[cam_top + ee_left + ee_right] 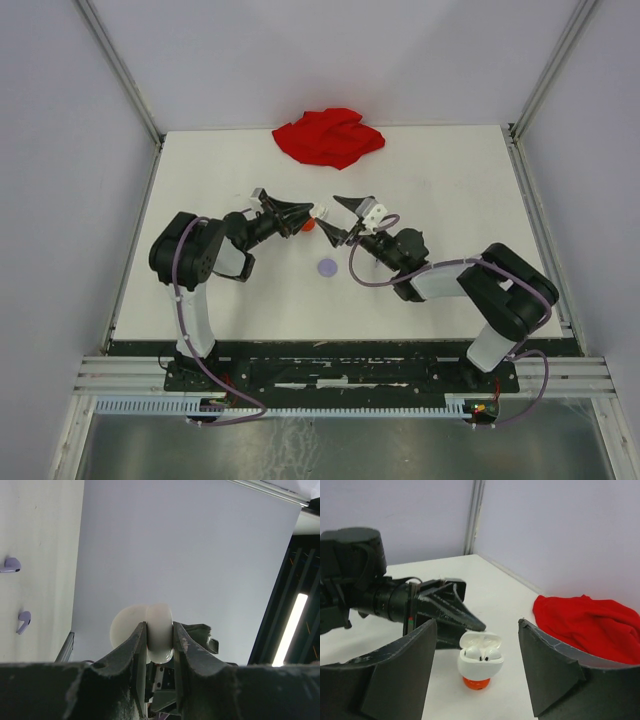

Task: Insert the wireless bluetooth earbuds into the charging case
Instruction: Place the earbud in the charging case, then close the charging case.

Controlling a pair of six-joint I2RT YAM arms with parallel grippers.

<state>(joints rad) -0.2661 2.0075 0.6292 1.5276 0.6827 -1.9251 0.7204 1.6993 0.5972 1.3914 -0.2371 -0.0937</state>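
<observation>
Spanning the scene, the white worktop (450, 200) carries a crumpled red cloth (330, 136) at its far edge. Both arms reach toward the middle. The left end effector (160, 627) is clenched on the white charging case (480, 662), one finger on each side of it. The right end effector (477, 625) is released, its fingers standing wide to either side of the case without touching it. The case's lid is open, and two white earbuds (481, 653) sit in it. An orange round piece (476, 683) shows just under the case. A lavender disc (328, 267) lies nearer the bases. Two lavender earbuds (11, 565) lie loose on the worktop.
</observation>
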